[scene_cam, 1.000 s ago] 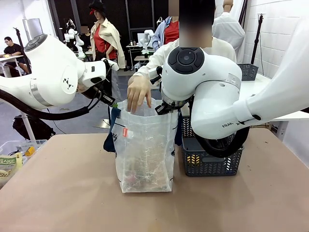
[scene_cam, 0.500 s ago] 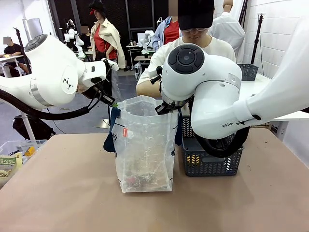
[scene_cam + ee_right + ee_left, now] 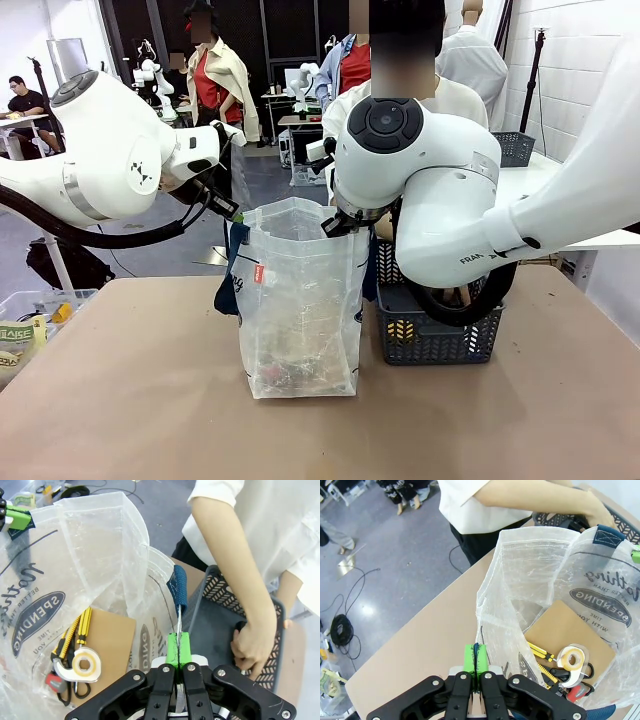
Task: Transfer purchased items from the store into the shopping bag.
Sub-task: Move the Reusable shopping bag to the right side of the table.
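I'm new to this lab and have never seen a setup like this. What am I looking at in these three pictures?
This is a robot with two white arms, a left arm and a right arm, at a brown table, with a person opposite. The wide picture is taken from between the arms, looking across the table. The other two pictures come from a camera on each wrist, looking along that arm's two black fingers with green pads.

On the table stand a frosted plastic shopping bag and, beside it, a dark grey basket. The left arm's fingers and the right arm's fingers are shut on opposite sides of the bag's top edge, holding it open. Inside lie a brown card, a roll of tape and yellow-and-black tools. The person's hand reaches into the basket.
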You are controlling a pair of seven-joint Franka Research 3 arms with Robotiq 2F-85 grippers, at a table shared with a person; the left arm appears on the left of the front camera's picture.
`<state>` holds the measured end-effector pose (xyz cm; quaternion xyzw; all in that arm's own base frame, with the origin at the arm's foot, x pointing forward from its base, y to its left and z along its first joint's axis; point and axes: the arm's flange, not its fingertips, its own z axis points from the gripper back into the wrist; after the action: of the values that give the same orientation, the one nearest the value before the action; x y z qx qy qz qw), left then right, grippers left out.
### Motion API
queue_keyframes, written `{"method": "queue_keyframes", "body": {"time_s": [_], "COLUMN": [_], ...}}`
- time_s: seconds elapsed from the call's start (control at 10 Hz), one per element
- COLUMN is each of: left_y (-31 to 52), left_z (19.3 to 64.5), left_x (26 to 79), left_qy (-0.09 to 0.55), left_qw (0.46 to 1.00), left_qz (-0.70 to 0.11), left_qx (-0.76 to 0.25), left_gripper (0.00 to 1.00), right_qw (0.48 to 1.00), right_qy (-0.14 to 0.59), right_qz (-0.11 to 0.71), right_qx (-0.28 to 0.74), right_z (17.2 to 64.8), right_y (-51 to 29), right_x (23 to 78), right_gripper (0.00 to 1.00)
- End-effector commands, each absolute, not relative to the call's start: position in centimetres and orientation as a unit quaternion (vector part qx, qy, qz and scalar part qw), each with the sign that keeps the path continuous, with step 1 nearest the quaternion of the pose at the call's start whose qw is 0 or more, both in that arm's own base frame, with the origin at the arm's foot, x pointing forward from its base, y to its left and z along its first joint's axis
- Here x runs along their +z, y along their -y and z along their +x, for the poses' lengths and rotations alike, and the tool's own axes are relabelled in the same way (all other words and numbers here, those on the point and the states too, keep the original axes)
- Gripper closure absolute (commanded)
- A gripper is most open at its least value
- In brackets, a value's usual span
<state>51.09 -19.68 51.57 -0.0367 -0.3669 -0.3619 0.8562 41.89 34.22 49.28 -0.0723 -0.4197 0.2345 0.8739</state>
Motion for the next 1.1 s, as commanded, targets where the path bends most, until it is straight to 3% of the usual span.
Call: {"method": "queue_keyframes", "body": {"time_s": [0.0,1.0], "left_y": [19.83,19.83], "left_z": [51.35,51.35], "left_x": [51.91,51.91], "left_qy": [0.367,0.367], "left_qw": [0.856,0.856], "left_qz": [-0.037,-0.037], "left_qx": [-0.362,-0.362], "left_gripper": [1.0,1.0], "right_qw": [0.877,0.877], "right_qy": [0.415,0.415], "right_qz": [-0.067,-0.067], "right_qx": [0.233,0.233], "right_z": [41.86,41.86], "right_y": [-34.13,-34.13], "right_x": [49.66,49.66], "right_gripper": [1.0,1.0]}}
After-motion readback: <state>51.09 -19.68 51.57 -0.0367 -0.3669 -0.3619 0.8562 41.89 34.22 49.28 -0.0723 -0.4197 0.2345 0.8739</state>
